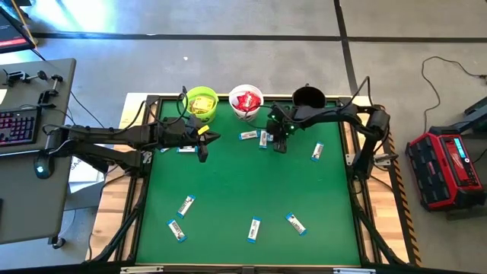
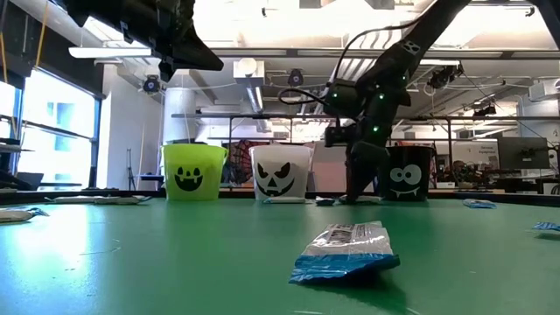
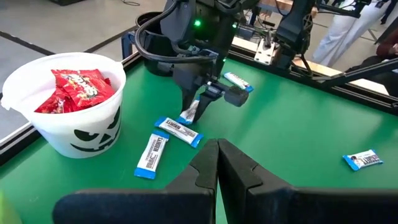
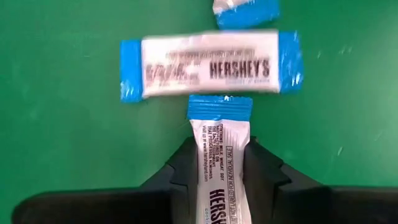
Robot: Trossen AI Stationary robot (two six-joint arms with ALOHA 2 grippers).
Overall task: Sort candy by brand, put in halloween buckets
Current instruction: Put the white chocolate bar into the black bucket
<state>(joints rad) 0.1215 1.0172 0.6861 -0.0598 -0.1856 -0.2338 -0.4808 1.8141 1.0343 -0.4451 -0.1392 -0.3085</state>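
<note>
Three buckets stand in a row along the top edge of the green worktop (image 1: pixel 243 198) in the high view. The green bucket (image 1: pixel 202 103), at the left, holds yellow packets (image 1: pixel 202 106). The white bucket (image 1: pixel 246 102), in the middle, is heaped with red packets (image 3: pixel 78 87). The black bucket (image 1: pixel 308 97), at the right, is too dark inside to tell its contents.

The right gripper (image 4: pixel 222 168) is low over the worktop just below the white and black buckets, its fingers clenched on a blue-and-white bar (image 4: pixel 222 180). A second bar (image 4: pixel 210 65) lies crosswise just beyond the held one.

The left gripper (image 1: pixel 205 141) hangs below the green bucket, its fingers (image 3: pixel 242 171) pressed together on nothing.

More bars are scattered on the worktop: one at centre right (image 1: pixel 317 151), and four spread across the lower part, among them one at lower left (image 1: pixel 176 230) and one at lower middle (image 1: pixel 254 229).
</note>
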